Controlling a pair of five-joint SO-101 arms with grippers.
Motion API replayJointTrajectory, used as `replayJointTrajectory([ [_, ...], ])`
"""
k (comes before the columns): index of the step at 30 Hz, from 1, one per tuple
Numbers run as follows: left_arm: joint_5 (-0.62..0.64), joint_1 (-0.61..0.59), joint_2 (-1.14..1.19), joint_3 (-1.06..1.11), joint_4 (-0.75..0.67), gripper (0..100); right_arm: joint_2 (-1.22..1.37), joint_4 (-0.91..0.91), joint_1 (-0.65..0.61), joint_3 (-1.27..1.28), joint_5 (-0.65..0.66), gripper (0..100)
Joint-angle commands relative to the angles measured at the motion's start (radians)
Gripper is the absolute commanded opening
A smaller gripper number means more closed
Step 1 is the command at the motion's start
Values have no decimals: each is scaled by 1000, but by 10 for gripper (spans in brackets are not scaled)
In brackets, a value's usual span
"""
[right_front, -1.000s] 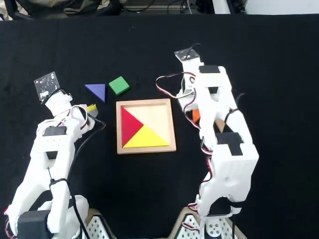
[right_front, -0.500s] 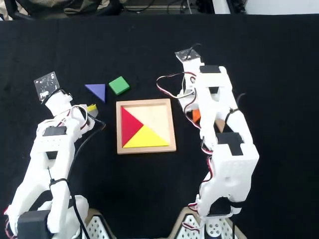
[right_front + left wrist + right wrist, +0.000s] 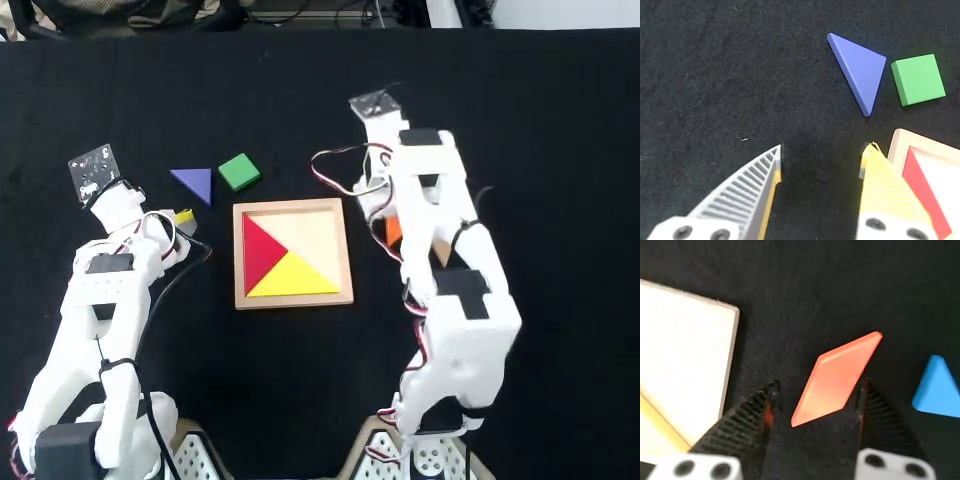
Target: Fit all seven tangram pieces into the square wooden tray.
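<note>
Two pieces, red triangle (image 3: pixel 258 250) and yellow triangle (image 3: pixel 292 277), lie in the tray (image 3: pixel 292 204); right hand (image 3: pixel 818 384), spread wide, straddles the orange parallelogram (image 3: pixel 839 371) beside it, likely for pickup; left hand (image 3: pixel 825 147), wide and empty, hangs near blue triangle (image 3: pixel 859 70) and green square (image 3: pixel 918 79).

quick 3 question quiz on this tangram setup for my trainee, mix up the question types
1. How many pieces lie in the tray? A none, B two, C five
2. True or false: the left gripper is shut on a piece.
3. Fill in: the right gripper stands open around the ____ parallelogram.

Key
1. B: the red triangle and the yellow triangle.
2. False: it is open over the black cloth.
3. Orange.
</note>
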Motion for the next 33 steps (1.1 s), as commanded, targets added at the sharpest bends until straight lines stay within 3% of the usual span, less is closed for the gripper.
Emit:
replayJointTrajectory([
  [1,0,7,-5,-4,-18,259,-51,5,-14,4,-9,233],
  [16,0,7,-5,-4,-17,259,117,-15,-8,-50,-9,232],
  [21,0,8,-5,-4,-18,259,114,-15,-12,-53,-9,184],
  [33,0,8,-5,-4,-18,259,-162,75,-100,22,-6,213],
])
